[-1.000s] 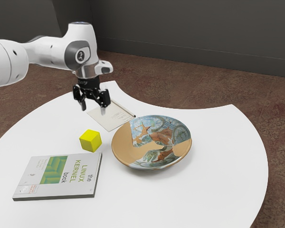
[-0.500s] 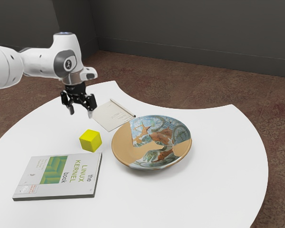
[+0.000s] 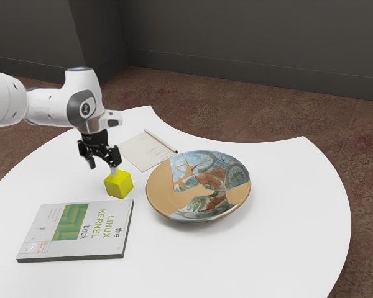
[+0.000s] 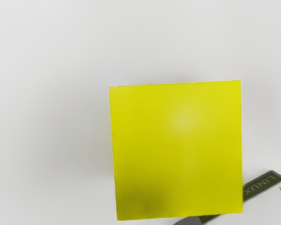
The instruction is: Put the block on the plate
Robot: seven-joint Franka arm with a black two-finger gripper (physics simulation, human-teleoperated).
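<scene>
Exterior view: the robot's white arm (image 3: pixel 46 107) comes in from the exterior view's left, and its black gripper (image 3: pixel 103 167) points down over the white table (image 3: pixel 286 217). The 2 fingers stand wide apart, with nothing held between them. The fingertip toward the exterior view's right overlaps the upper edge of the yellow block (image 3: pixel 118 185); whether it touches the block cannot be told.

The block sits on the tabletop, off the plate (image 3: pixel 163 194), which is just beside it toward the exterior view's right. The plate is round and tan, with a blue-grey and rust-brown pattern across much of its surface, and it holds 0 blocks. On the block's other side, toward the camera, a book (image 3: pixel 105 223) lies flat with its cover up, titled "the LINUX KERNEL book", with a green picture on it. Beyond the block, farther from the camera, is a notepad (image 3: pixel 143 152) with writing on the page, and 1 pen (image 3: pixel 160 140) lies along its edge.

In the wrist view, the block's square yellow face is close beneath the hand, over the pale tabletop. A corner of the book, with the word "LINUX", peeks out past the block.
</scene>
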